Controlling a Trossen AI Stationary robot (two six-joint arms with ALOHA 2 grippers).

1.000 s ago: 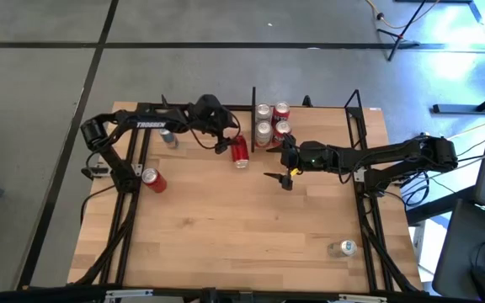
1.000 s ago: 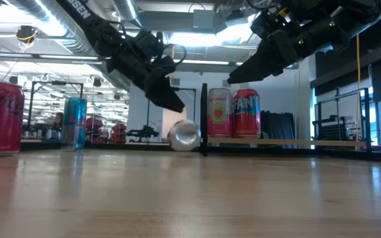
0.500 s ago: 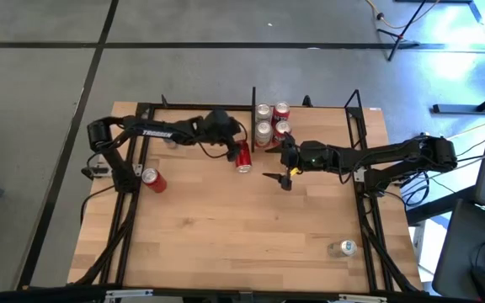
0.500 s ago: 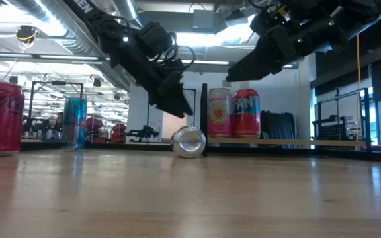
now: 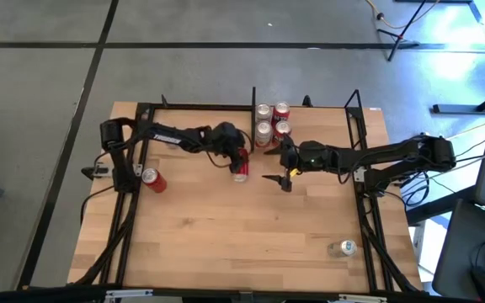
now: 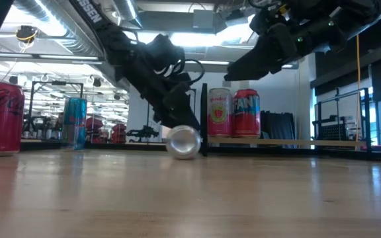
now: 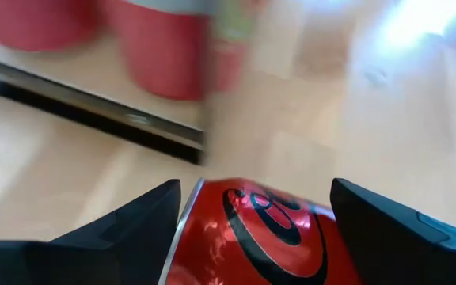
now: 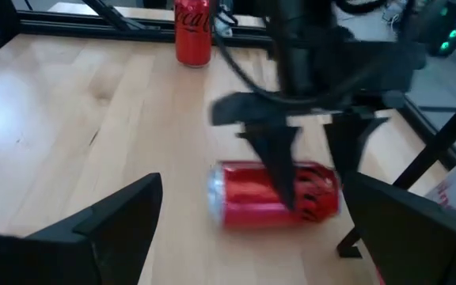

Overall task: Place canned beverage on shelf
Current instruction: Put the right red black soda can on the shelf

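Left gripper (image 5: 239, 162) jaws are spread open astride a red can (image 5: 241, 168) lying on its side on the desk (image 5: 226, 244), just beside the black divider plate (image 5: 253, 118) of the shelf (image 5: 310, 118). Right gripper (image 5: 276, 178) is held open nearby, above the desk.

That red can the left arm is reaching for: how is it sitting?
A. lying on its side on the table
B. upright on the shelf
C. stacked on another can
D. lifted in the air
A: the red can lies on its side on the table, with the left gripper straddling it.
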